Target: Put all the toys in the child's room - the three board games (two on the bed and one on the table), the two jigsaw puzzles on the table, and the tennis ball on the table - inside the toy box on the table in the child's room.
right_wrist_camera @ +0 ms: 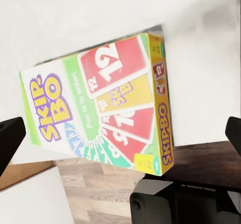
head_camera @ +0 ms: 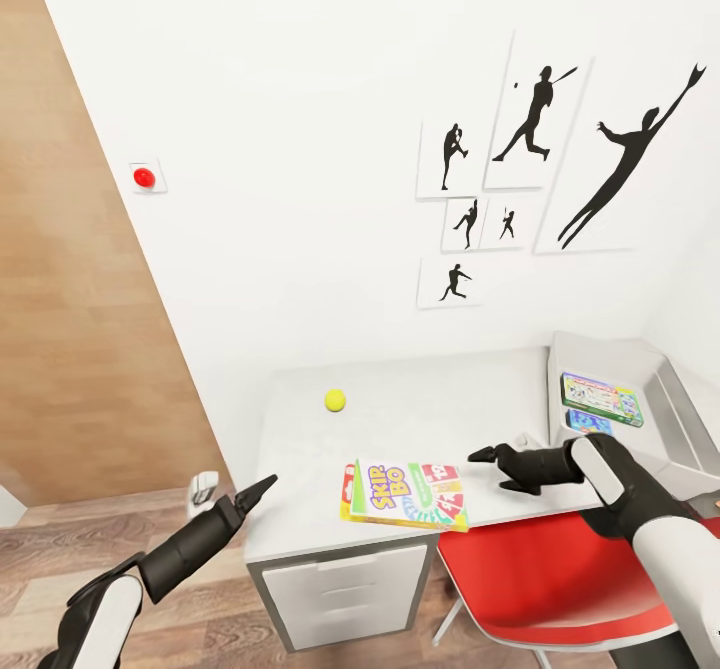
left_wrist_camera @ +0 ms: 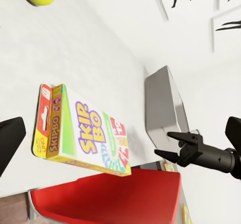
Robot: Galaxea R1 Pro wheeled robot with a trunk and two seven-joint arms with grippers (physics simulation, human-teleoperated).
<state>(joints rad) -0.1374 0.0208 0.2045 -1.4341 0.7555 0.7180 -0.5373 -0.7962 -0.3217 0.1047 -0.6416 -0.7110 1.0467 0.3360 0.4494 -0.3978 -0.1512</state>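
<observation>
Care is needed: right gripper point(head_camera: 487, 455), jaws apart, should straddle the Skip-Bo game box point(head_camera: 408, 495) overhanging the tabletop's point(head_camera: 420, 399) front edge.

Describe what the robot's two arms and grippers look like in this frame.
Both arms share one design: glossy white rounded shells on the upper segments, then matte black tapered forearms ending in black two-finger grippers. The left gripper shows slim, pointed black fingers; the right gripper shows a chunkier black wrist block behind similar pointed fingers, seen also from the left wrist camera. No cables are visible.
</observation>
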